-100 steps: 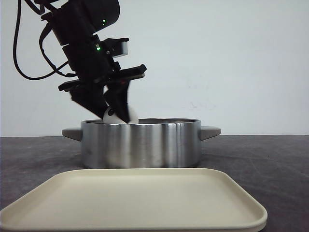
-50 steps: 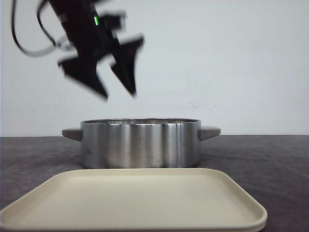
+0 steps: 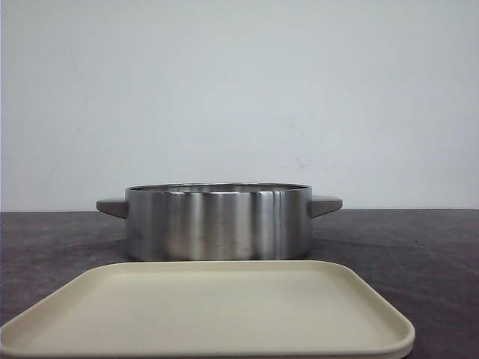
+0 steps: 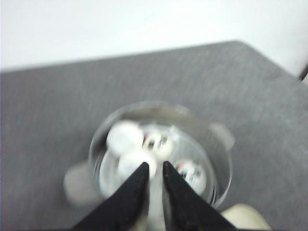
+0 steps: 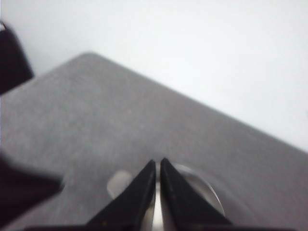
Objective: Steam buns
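Note:
Several white buns (image 4: 124, 135) with black panda faces lie inside the steel pot (image 4: 221, 163), blurred in the left wrist view. My left gripper (image 4: 155, 166) hangs high above the pot, its jaws nearly together with nothing between them. My right gripper (image 5: 158, 163) is shut and empty, high over the pot's rim (image 5: 207, 187) near one handle (image 5: 120, 183). In the front view the pot (image 3: 217, 224) stands on the dark table, its wall hides the buns, and neither gripper shows.
A cream tray (image 3: 209, 314) lies in front of the pot, near the table's front edge, with nothing on it; a corner shows in the left wrist view (image 4: 245, 216). A dark blurred arm part (image 5: 24, 192) sits at the edge of the right wrist view.
My left gripper let go of a bun in the pot, rose up and left the front view, and its jaws have closed.

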